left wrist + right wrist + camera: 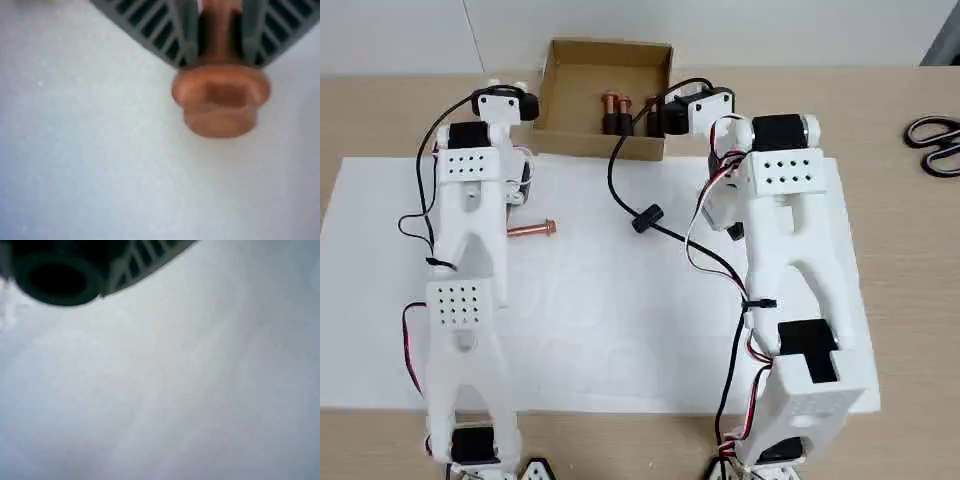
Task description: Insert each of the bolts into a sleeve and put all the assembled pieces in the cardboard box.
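Pincer of the left arm [218, 52] gripped a copper bolt [220, 100] by its shank, head sticking out, over the white sheet [620, 300]. We saw the right pincer [75, 267] closed on a black sleeve [54, 280]. Assembled pieces [616, 110] stood in the cardboard box [590, 143].

Scissors [935, 143] (apparently black-handled) lie on the table [890, 110], beside a white sheet [590, 300].
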You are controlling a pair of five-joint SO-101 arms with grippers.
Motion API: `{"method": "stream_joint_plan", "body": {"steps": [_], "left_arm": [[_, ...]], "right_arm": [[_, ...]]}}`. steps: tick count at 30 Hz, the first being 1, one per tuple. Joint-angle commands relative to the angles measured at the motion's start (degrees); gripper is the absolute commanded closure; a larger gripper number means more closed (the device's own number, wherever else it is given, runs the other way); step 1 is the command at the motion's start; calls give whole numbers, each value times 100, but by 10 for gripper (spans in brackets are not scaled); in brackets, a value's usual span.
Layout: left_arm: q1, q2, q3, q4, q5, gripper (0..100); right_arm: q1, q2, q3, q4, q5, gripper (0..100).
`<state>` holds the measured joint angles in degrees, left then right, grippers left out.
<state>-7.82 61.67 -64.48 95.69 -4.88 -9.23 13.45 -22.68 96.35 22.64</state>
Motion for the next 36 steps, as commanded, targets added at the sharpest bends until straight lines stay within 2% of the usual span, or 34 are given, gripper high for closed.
{"method": "stream_joint_plan", "body": {"steps": [1, 6, 10, 21, 30, 34, 36], "left_arm": [[97, -352, -532, 360, 0, 994], [53, -1064, -593, 484, 26, 994], [237, -2022, 207, 484, 26, 994], [1011, -5890, 1710, 475, 26, 993], [1600, -8343, 3662, 325, 35, 993], [1644, -8949, 4505, 18, 791, 993], [1653, -9178, 4954, -273, 1213, 993]], "right_arm": [[22, -409, -26, 4, -79, 995], [22, -409, -26, 4, -79, 995], [31, -409, -26, -4, -79, 995], [-13, -673, -26, 13, -211, 995], [-22, -3152, 378, 4, -686, 995], [-312, -4690, 1345, -110, -721, 991], [-435, -5552, 2031, -602, -976, 991]]}}
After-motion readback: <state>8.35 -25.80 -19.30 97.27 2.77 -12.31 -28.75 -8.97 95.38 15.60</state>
